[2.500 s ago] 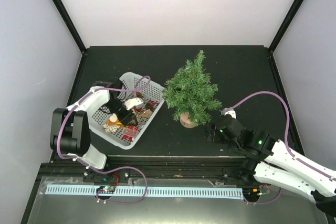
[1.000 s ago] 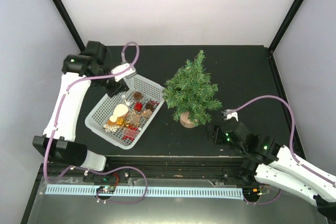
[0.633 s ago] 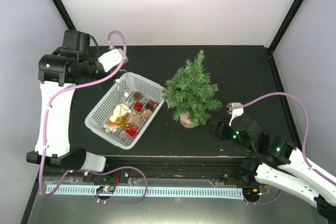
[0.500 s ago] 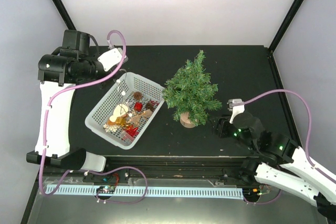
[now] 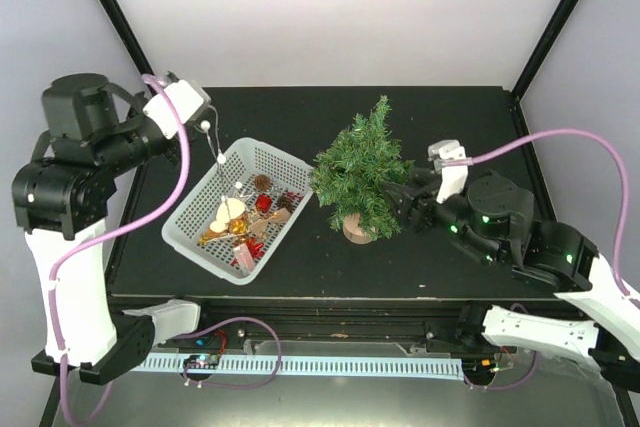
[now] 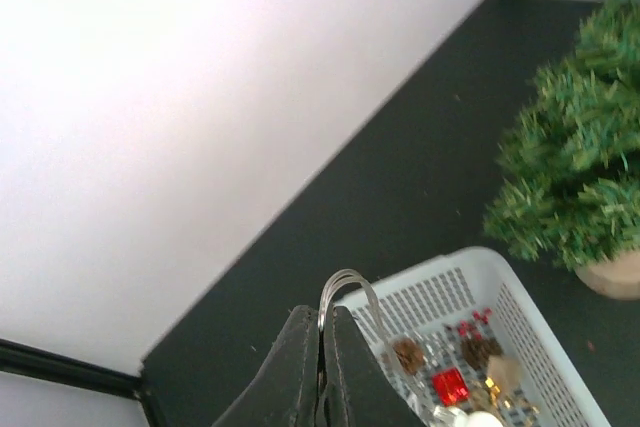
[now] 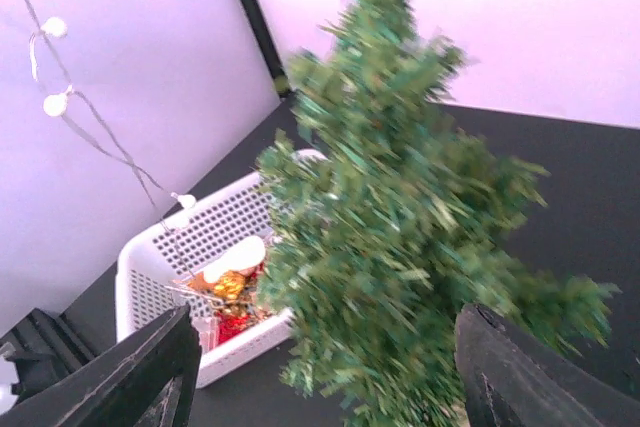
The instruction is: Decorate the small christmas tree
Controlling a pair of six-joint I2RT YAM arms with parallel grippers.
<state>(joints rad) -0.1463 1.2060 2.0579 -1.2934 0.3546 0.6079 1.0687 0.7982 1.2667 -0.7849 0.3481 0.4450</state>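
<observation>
Wire light string [image 5: 218,157]: white bulbs, dangling down into the white basket [image 5: 185,219]!
Left gripper [image 6: 322,335]: raised high, fingers pressed tight on the wire's looped end.
Right gripper [image 5: 404,199]: fingers spread wide, just beside the foliage.
Small christmas tree [image 5: 364,173]: upright on the black table [image 5: 460,127], between basket and right gripper.

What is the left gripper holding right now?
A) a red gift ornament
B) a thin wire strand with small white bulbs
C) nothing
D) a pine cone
B: the left gripper is shut on the wire strand, whose white bulbs hang down toward the basket.
</observation>
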